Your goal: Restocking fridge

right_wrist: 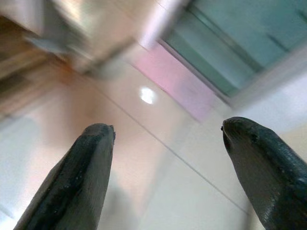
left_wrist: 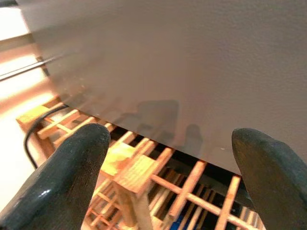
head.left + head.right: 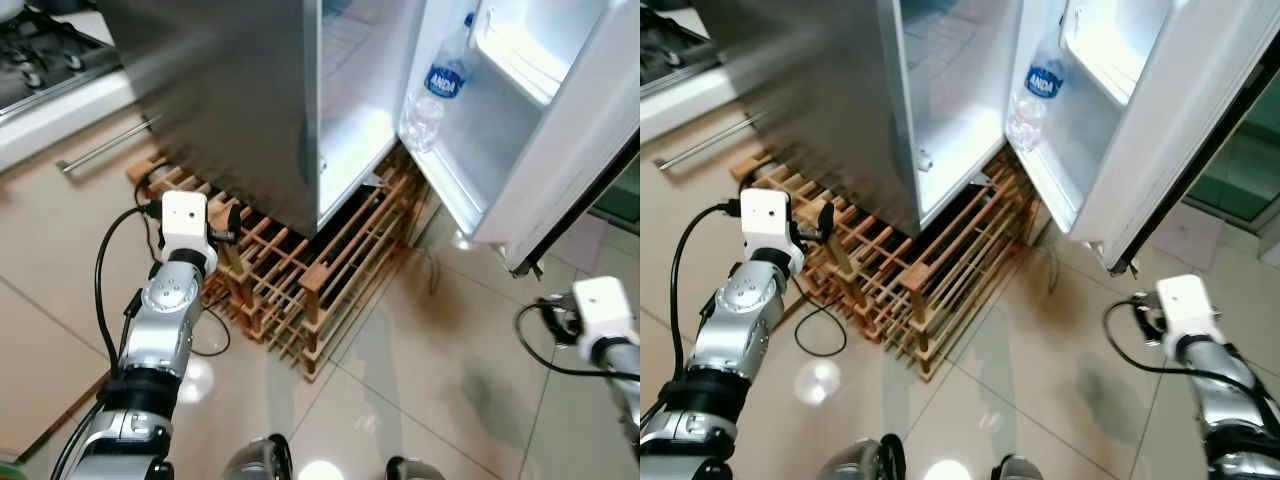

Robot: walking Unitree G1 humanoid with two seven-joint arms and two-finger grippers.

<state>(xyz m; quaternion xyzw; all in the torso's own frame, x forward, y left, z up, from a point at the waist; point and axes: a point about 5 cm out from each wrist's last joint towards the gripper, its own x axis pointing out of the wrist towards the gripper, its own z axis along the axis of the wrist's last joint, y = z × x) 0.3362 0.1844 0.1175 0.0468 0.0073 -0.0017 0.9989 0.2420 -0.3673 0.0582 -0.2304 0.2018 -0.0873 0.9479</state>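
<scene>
Fridge (image 3: 250, 110), door (image 3: 540, 130) open at 1 o'clock shelving one water bottle (image 3: 440, 85); left pincer (image 2: 168, 177) and right pincer (image 1: 168, 167) both wide open, empty, evidently awaiting stock.

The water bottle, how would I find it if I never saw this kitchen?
Find the tall silver fridge standing on a wooden rack. Its white door hangs open, and in the door's lower shelf stands the water bottle, clear plastic with a blue label and cap.
</scene>
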